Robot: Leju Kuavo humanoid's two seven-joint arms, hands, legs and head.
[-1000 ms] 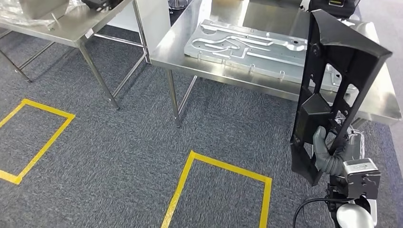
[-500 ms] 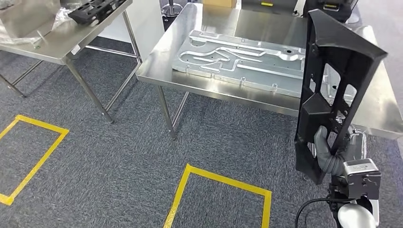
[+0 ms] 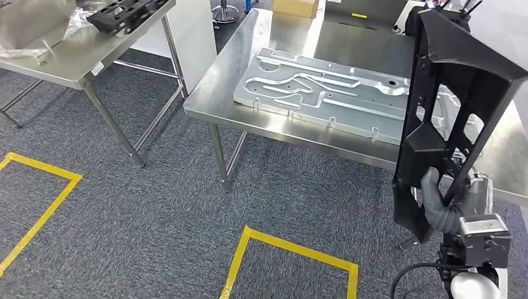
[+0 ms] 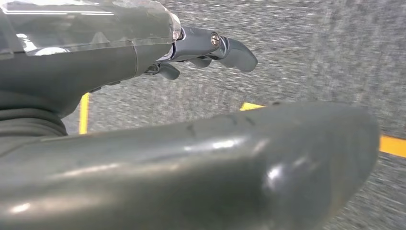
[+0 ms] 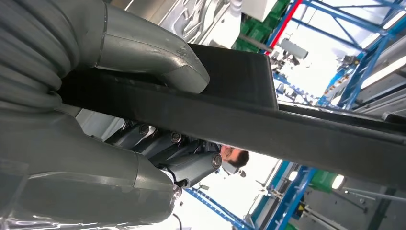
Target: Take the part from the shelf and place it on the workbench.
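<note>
My right hand (image 3: 443,202) grips a tall black plastic frame part (image 3: 457,93) with several cut-outs, holding it upright at the right of the head view, in front of the steel workbench (image 3: 215,93). In the right wrist view the grey thumb (image 5: 148,55) presses on a black bar of the part (image 5: 239,115), with darker fingers (image 5: 182,153) curled behind it. My left hand (image 4: 143,139) hangs over the grey carpet with its fingers (image 4: 225,48) apart and nothing in them.
A large silver metal plate (image 3: 324,90) with raised channels lies on the workbench. A second steel table (image 3: 81,56) at the left carries another black part (image 3: 124,11) and plastic wrap. Yellow floor markings (image 3: 292,249) lie on the carpet. A cardboard box (image 3: 296,6) stands at the bench's far end.
The whole view has shifted: the workbench now lies closer and lower in the picture, so the camera has moved. The black part stays in my right hand.
</note>
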